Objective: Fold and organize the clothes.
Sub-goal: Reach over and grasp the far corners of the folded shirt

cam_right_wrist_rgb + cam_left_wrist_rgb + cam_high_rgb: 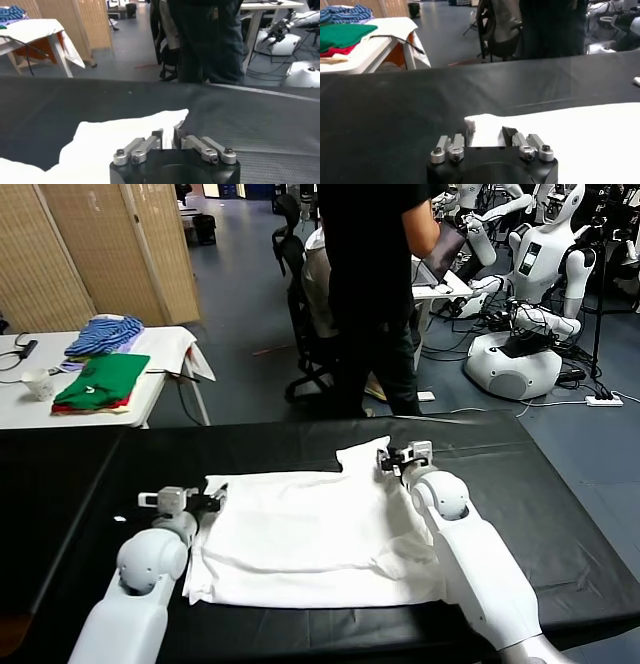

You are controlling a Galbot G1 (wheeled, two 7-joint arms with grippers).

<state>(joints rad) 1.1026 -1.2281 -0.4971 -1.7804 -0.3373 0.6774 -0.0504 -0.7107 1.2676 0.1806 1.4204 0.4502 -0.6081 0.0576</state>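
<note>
Head view shows you the white T-shirt [310, 534] lying flat on the black table [80, 474], with a gripper at each far corner so one edge can be lifted evenly for a fold. Your right gripper [167, 136] is closing on the sleeve edge. Your left gripper [486, 136] stands half-wide astride its corner, not yet clamped.

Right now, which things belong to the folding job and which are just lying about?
Job: white T-shirt on the black table; left gripper at its far left corner; right gripper closing on its far right corner.

Lying about: green garment, striped garment, cup on the side table.
</note>
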